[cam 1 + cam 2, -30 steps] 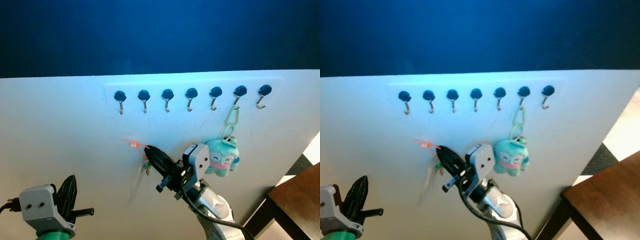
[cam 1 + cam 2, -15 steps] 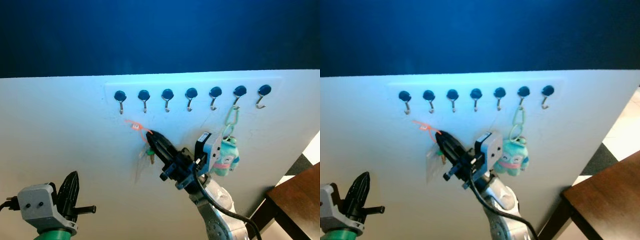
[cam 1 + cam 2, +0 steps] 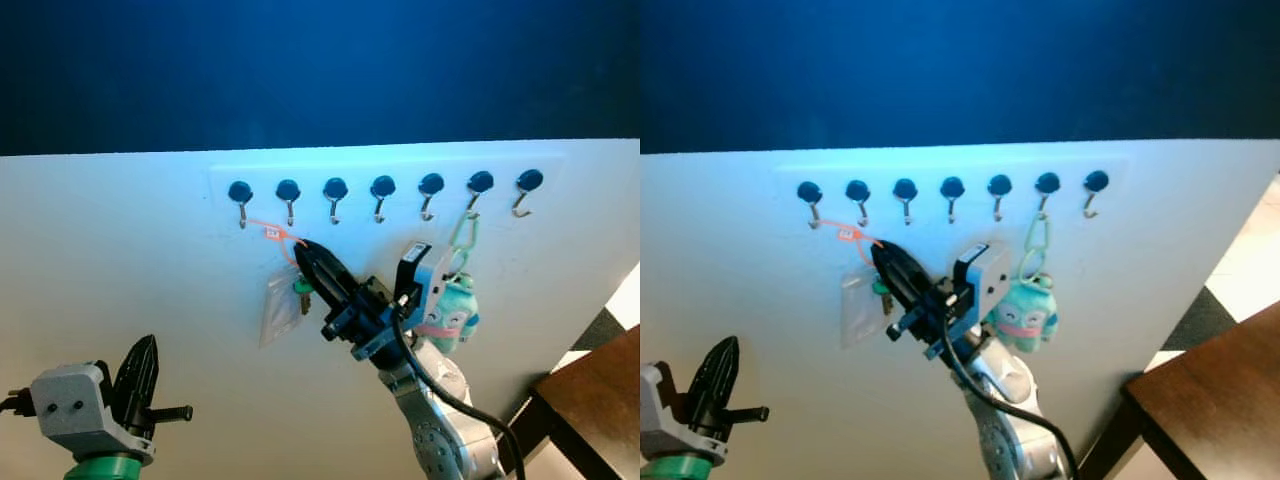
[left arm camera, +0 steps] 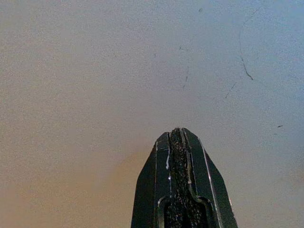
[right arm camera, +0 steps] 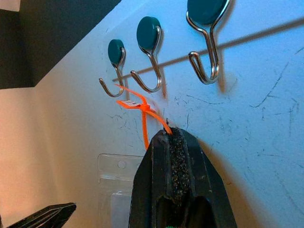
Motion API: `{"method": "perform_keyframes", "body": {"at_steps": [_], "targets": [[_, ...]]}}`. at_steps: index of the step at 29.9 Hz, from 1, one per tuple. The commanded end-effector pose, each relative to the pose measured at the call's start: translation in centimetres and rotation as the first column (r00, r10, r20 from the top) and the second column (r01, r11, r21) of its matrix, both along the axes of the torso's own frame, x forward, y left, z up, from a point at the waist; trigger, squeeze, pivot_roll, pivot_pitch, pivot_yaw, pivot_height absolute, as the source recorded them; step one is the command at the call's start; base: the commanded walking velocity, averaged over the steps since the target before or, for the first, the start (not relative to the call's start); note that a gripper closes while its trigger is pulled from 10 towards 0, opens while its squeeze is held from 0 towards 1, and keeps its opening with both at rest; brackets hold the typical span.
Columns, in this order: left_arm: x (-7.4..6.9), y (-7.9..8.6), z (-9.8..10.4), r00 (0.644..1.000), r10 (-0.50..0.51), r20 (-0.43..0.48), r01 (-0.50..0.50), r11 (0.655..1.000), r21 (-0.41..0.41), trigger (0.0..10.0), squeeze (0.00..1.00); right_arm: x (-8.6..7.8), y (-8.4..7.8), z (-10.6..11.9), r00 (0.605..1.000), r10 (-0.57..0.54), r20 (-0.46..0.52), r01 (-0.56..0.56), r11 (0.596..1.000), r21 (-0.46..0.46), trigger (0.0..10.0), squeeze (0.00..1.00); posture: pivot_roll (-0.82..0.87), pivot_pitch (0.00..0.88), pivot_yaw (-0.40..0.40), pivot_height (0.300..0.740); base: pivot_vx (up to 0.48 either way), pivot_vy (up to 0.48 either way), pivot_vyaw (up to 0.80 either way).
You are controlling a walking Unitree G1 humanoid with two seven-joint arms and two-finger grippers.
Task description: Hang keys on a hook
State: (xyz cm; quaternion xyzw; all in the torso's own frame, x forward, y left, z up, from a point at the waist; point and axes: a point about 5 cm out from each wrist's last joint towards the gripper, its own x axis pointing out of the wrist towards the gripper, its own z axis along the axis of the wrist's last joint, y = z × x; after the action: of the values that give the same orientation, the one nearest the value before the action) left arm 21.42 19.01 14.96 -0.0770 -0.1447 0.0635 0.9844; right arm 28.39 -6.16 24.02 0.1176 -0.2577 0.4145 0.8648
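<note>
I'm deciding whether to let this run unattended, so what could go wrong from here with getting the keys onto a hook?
The right gripper holds the keys by a thin orange loop just below the leftmost hook; the loop is floppy and may miss the hook's small tip. The clear plastic bag dangling with the keys could swing and pull the loop aside. The neighbouring hook sits close, so the loop might snag there instead.
</note>
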Motion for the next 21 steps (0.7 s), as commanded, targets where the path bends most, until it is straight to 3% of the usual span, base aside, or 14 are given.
{"method": "perform_keyframes", "body": {"at_steps": [1,9,21], "targets": [[-0.1,0.1,0.3,1.000,-0.003,0.010,0.003,1.000,0.009,10.0,0.00,0.0,0.2,1.0,1.000,0.006,0.004,-0.006,1.000,0.020,10.0,0.00,-0.07,0.032,0.105,0.740,0.000,0.000,0.00],[0.0,0.0,0.5,1.000,-0.008,0.017,0.008,1.000,0.014,10.0,0.00,-0.1,1.5,1.6,0.995,0.096,0.012,-0.096,0.995,-0.036,10.0,0.00,-0.07,0.032,0.105,0.740,0.000,0.000,0.00],[-0.1,0.0,0.7,1.000,-0.005,0.022,0.004,1.000,0.022,10.0,0.00,0.5,2.1,2.4,0.991,0.133,0.028,-0.130,0.989,-0.073,10.0,0.00,-0.07,0.035,0.102,0.740,0.000,0.000,0.00]]}}
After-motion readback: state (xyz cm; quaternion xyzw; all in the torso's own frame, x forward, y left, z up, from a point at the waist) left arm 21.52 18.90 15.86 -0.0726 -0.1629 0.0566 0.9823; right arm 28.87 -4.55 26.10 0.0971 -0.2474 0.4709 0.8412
